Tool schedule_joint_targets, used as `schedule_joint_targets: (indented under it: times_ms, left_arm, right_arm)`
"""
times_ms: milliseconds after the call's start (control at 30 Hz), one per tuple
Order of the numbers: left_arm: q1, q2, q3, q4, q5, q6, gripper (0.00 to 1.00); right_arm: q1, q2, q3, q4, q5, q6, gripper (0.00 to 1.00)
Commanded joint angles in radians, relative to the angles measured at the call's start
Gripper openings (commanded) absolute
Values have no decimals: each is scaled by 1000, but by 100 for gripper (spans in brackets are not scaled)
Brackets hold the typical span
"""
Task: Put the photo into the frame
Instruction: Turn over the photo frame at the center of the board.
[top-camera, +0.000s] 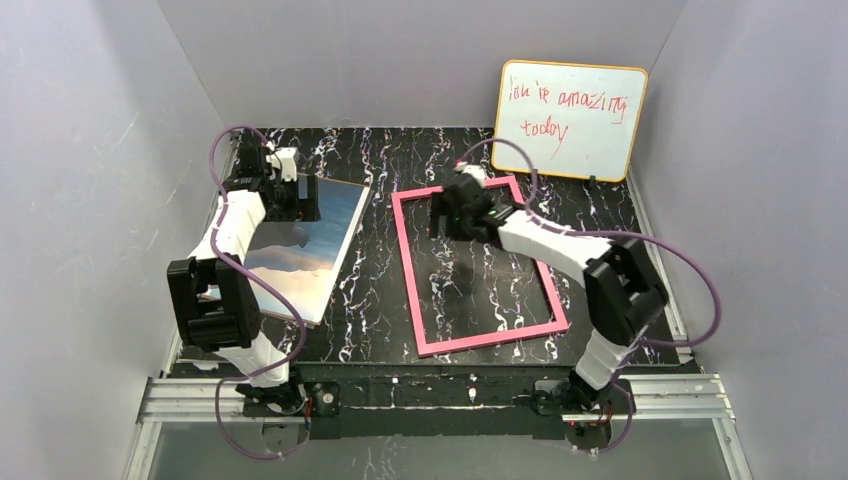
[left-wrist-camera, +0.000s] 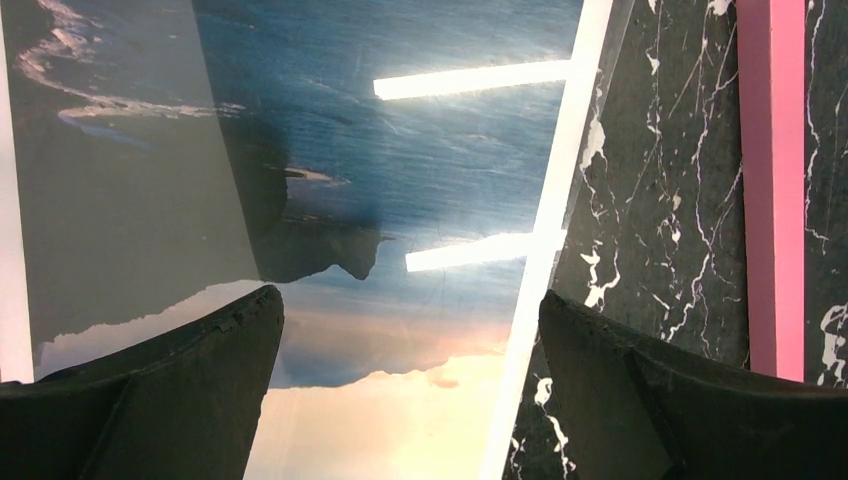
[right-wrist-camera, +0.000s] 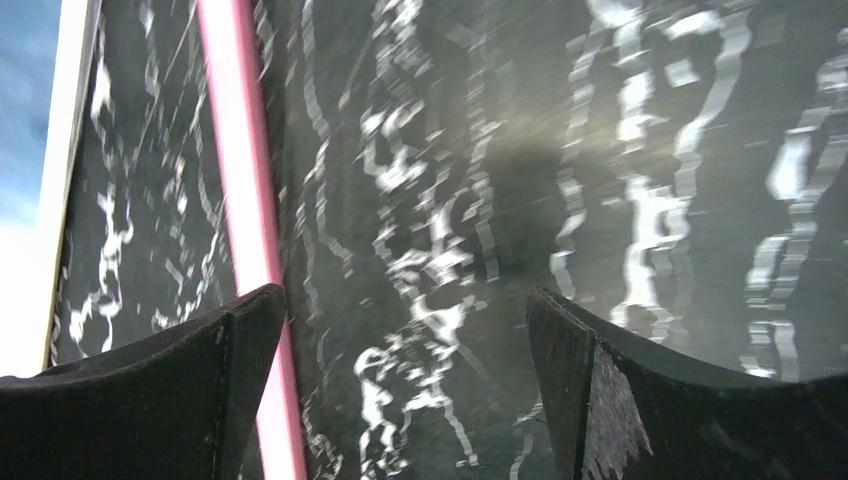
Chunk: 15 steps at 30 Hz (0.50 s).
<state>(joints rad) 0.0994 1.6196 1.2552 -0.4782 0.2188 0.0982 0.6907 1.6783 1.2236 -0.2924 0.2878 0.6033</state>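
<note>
Black, white-veined marble worktop (top-camera: 380, 290) enclosed by grey walls: parts laid out, none gripped.
At near left, the glossy rectangular photo (top-camera: 315, 255) of blue sea and orange-pink sky lies flat, picture side up. Beside it, not touching, the thin-bordered pink rectangular frame (top-camera: 407, 270) lies flat at centre, marble pattern visible inside its border. The left gripper (left-wrist-camera: 408, 298) hovers with jaws spread wide across the photo's right edge. The right gripper (right-wrist-camera: 405, 295) hovers over the frame's far-left area, jaws wide, holding nothing. Farthest back, a yellow-edged whiteboard (top-camera: 570, 120) with red writing stands against the rear wall.
</note>
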Motion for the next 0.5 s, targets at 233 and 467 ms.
schedule_joint_targets:
  times_ms: [233,467]
  left_arm:
    - [10,-59,39,-136,22,33,98]
    - [9,-58,50,-166,26,49,98]
  right_arm:
    - [239,292,256,-128,-7,-7,98]
    - [269,406,299,-164,40,6,91]
